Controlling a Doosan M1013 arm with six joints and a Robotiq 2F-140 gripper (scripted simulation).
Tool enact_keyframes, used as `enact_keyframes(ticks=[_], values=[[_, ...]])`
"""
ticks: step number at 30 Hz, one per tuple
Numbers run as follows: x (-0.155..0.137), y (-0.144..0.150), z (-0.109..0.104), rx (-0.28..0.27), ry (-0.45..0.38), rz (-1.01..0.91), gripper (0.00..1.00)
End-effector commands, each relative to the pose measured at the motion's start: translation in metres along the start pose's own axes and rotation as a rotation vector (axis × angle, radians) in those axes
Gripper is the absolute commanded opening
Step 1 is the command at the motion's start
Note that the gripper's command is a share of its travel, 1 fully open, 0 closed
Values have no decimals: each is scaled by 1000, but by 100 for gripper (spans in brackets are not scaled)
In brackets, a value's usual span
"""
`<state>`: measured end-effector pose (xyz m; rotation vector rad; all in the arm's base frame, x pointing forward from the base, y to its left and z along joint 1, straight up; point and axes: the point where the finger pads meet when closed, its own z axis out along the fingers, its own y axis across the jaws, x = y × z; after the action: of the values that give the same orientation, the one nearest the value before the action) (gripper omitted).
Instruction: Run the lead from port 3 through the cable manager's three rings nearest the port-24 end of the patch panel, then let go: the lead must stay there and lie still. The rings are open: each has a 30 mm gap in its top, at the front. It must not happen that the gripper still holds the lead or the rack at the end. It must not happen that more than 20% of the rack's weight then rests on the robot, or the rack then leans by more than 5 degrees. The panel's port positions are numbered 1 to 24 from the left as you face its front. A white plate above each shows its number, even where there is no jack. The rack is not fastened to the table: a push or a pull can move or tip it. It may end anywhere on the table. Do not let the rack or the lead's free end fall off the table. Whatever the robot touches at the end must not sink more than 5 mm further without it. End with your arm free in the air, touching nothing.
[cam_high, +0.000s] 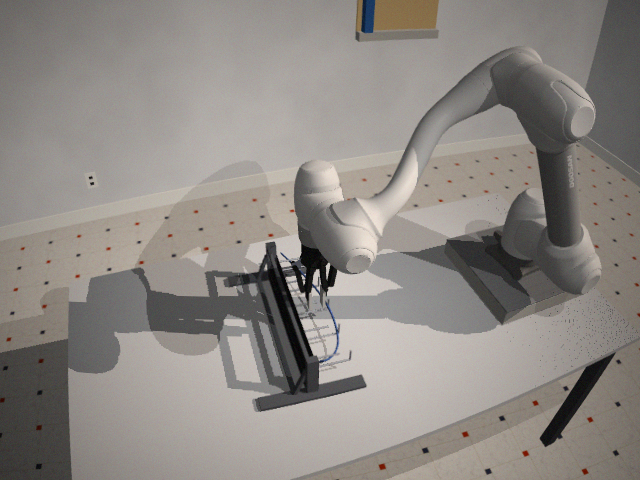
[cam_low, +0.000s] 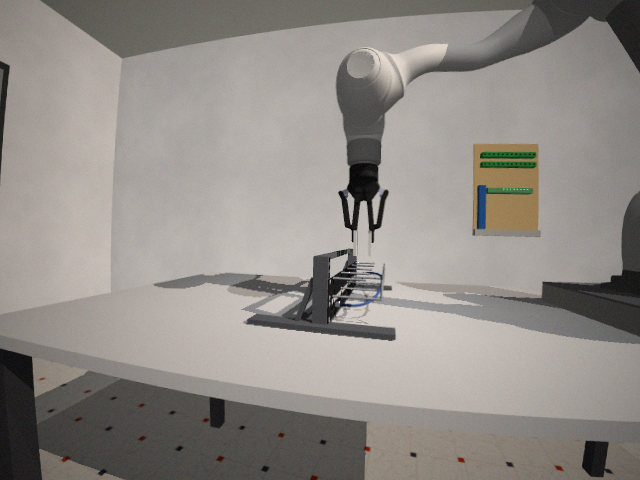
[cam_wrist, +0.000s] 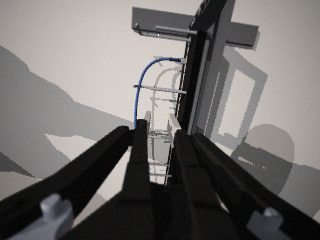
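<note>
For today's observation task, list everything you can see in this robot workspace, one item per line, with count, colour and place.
table: one, white, fills the foreground
rack: one, dark grey, stands mid-table
cable rings: several, grey wire, along the rack's front; exact count unclear
lead: one, blue, curves along the rings
wall board: one, tan with green and blue strips, back wall
wall socket: one, white, low on the wall
base plate: one, grey, table's right end
arm: one, white, reaches from the plate to the rack
pincer: one, black, above the rack, fingers narrowly parted, holding nothing
</note>
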<state>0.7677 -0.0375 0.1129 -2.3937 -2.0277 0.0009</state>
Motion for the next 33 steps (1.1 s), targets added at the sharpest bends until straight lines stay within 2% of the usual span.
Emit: enact_keyframes(ticks=[1,9,10,33], values=[[-2,3,-11,-10,-2,-5,20],[-2,3,-12,-10,-2,-5,20],[-2,3,-12,-10,-2,-5,0],[-2,3,-12,-10,-2,-5,0]])
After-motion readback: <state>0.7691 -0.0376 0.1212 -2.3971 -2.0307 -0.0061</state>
